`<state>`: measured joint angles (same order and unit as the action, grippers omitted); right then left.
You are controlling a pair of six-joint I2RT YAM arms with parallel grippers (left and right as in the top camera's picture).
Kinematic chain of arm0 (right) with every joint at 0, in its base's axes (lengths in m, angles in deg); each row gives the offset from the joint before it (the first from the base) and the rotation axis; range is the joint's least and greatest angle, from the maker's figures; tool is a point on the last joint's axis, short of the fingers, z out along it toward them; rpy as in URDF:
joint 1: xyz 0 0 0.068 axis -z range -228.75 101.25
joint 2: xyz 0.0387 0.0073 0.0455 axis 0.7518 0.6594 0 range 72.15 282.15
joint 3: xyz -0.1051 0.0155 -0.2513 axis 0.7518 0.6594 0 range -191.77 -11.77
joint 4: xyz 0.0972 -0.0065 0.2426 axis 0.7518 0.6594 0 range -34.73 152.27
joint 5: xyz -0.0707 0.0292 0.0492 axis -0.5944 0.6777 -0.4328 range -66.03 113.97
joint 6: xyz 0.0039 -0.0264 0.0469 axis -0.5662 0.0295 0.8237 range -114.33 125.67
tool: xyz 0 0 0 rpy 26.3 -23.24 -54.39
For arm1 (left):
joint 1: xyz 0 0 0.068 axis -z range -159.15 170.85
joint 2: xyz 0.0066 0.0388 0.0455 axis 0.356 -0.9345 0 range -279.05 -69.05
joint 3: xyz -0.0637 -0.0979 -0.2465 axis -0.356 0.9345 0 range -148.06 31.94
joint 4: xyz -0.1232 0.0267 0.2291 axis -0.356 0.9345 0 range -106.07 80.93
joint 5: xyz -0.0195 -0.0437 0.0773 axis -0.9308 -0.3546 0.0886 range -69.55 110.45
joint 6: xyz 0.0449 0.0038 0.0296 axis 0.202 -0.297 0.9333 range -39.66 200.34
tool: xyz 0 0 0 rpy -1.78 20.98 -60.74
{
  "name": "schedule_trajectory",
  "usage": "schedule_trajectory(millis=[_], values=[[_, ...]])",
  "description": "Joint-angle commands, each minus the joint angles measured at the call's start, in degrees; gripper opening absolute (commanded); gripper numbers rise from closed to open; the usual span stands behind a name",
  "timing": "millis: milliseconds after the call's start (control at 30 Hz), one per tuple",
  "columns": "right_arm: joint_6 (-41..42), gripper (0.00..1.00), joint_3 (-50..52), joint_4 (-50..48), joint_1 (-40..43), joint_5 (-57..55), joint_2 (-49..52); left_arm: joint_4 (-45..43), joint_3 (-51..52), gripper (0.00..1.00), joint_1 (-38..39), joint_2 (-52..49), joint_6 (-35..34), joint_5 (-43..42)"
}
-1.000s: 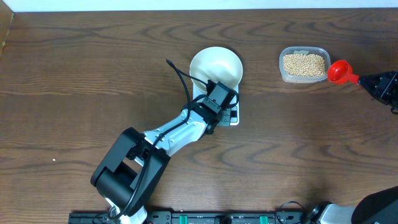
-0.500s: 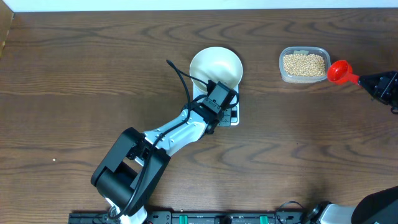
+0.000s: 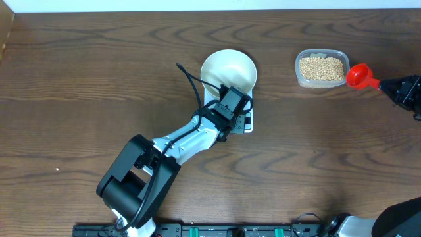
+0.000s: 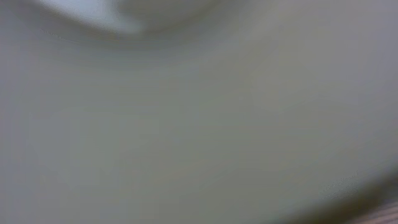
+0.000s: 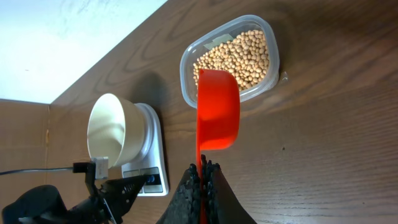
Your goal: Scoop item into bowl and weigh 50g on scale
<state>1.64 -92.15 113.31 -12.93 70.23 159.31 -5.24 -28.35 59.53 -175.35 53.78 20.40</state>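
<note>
The white bowl (image 3: 227, 70) stands on the white scale (image 3: 247, 125); both also show in the right wrist view, the bowl (image 5: 109, 134) on the scale (image 5: 151, 163). My left gripper (image 3: 238, 113) reaches over the scale's front edge, and its fingers (image 5: 144, 180) come together in a point at the buttons. The left wrist view is a grey-white blur. My right gripper (image 3: 387, 84) is shut on the handle of an empty red scoop (image 5: 217, 109), held just right of the clear tub (image 3: 298, 74). The tub holds the tan beans (image 5: 236, 56).
The tub's rim (image 5: 185, 68) lies under the scoop's front lip. A black cable (image 3: 191, 82) arcs over the table left of the bowl. The table's far edge and a white wall (image 5: 56, 37) lie behind the bowl and tub.
</note>
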Motion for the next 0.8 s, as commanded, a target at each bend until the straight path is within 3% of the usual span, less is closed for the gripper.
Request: schedule_trajectory(millis=[0,767], values=[[-0.98,0.01,0.37,0.13,0.09,0.42,0.2,0.83,2.01,0.07,-0.15,-3.67,0.94,0.15],[-0.98,0.01,0.37,0.33,0.09,0.42,0.2,6.93,2.01,0.07,-0.17,-6.34,-2.89,2.71]])
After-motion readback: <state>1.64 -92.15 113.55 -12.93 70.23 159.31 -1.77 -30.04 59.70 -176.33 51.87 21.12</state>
